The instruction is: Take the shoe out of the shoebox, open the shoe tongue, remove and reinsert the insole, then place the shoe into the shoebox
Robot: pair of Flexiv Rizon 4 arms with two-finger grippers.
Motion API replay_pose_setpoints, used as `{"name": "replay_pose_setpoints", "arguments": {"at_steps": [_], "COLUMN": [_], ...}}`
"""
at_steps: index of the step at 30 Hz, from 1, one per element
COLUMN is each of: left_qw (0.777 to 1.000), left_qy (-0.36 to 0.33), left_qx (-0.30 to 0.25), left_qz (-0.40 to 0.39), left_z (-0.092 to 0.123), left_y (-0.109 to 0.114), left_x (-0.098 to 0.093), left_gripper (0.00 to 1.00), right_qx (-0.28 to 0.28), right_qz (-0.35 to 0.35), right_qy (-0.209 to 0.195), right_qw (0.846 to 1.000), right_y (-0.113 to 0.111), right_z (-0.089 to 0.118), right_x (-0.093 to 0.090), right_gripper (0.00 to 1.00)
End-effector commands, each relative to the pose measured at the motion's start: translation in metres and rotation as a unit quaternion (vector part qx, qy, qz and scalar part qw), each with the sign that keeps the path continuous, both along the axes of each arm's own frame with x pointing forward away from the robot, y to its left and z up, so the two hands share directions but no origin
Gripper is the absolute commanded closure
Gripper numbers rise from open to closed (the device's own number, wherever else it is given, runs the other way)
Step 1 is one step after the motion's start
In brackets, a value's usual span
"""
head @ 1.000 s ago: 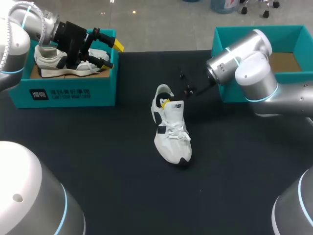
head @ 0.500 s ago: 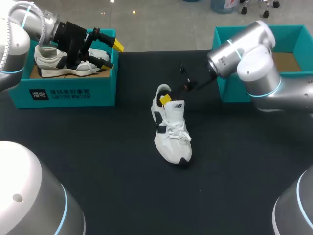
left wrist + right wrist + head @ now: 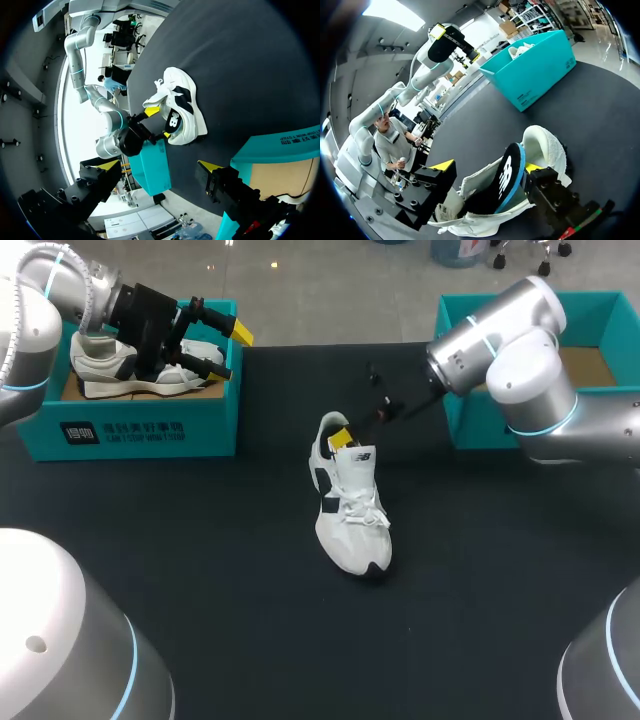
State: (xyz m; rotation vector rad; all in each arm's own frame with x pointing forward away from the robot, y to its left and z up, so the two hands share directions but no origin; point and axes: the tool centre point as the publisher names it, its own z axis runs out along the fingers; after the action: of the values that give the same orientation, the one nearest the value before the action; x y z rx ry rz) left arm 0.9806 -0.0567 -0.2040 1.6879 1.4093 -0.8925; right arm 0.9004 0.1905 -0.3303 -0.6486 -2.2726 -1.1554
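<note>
A white sneaker [image 3: 352,510] lies on the black table, toe toward me. My right gripper [image 3: 348,432] hangs at its heel opening, fingers spread. In the right wrist view the black insole [image 3: 506,176] with its blue edge stands up between the yellow-tipped fingers [image 3: 442,165]. One finger is beside the insole and the other is well apart, so my right gripper [image 3: 487,167] is open. My left gripper [image 3: 222,348] hangs open over the left teal box [image 3: 150,425], where a second white shoe [image 3: 110,365] lies. The left wrist view shows the sneaker [image 3: 182,107] far ahead of my left gripper [image 3: 159,167].
A second teal shoebox [image 3: 600,310] with a brown floor stands at the back right, behind my right arm. Black mat surrounds the sneaker on all sides.
My right gripper has lifted slightly up and back from inside the shoe's heel opening, and its fingers have spread apart. The left arm and the sneaker have not moved.
</note>
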Motion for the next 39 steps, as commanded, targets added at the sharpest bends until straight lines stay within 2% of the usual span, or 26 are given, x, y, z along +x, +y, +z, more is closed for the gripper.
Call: {"name": "replay_pose_setpoints", "arguments": {"at_steps": [1, 4, 6, 9, 11, 12, 33, 34, 36, 37, 39], "left_qw": [1.000, 1.000, 1.000, 1.000, 1.000, 1.000, 1.000, 1.000, 1.000, 1.000, 1.000], "left_qy": [0.000, 0.000, 0.000, 0.000, 0.000, 0.000, 0.000, 0.000, 0.000, 0.000, 0.000], "left_qx": [0.002, 0.002, 0.002, 0.002, 0.002, 0.002, 0.002, 0.002, 0.002, 0.002, 0.002], "left_qz": [0.000, 0.000, 0.000, 0.000, 0.000, 0.000, 0.000, 0.000, 0.000, 0.000, 0.000], "left_z": [0.000, 0.000, 0.000, 0.000, 0.000, 0.000, 0.000, 0.000, 0.000, 0.000, 0.000], "left_y": [0.000, 0.000, 0.000, 0.000, 0.000, 0.000, 0.000, 0.000, 0.000, 0.000, 0.000], "left_x": [0.000, 0.000, 0.000, 0.000, 0.000, 0.000, 0.000, 0.000, 0.000, 0.000, 0.000], "left_gripper": [0.00, 0.00, 0.00, 0.00, 0.00, 0.00, 0.00, 0.00, 0.00, 0.00, 0.00], "right_qx": [-0.005, -0.008, -0.011, -0.018, -0.021, -0.024, -0.041, -0.042, -0.046, -0.047, -0.049], "right_qz": [-0.002, -0.007, -0.008, -0.013, -0.016, -0.017, -0.009, -0.009, -0.012, -0.013, -0.014], "right_qy": [-0.002, -0.004, -0.005, -0.003, -0.001, 0.000, 0.015, 0.014, 0.013, 0.012, 0.009], "right_qw": [1.000, 1.000, 1.000, 1.000, 1.000, 1.000, 0.999, 0.999, 0.999, 0.999, 0.999], "right_y": [0.000, -0.002, -0.002, -0.001, 0.000, 0.001, 0.008, 0.007, 0.006, 0.005, 0.005], "right_z": [0.003, 0.004, 0.004, 0.002, 0.000, -0.001, -0.013, -0.013, -0.012, -0.011, -0.009], "right_x": [0.002, 0.004, 0.005, 0.007, 0.008, 0.008, 0.013, 0.013, 0.012, 0.012, 0.012], "right_gripper": [0.25, 0.27, 0.37, 0.64, 0.91, 1.00, 1.00, 0.78, 0.52, 0.32, 0.23]}}
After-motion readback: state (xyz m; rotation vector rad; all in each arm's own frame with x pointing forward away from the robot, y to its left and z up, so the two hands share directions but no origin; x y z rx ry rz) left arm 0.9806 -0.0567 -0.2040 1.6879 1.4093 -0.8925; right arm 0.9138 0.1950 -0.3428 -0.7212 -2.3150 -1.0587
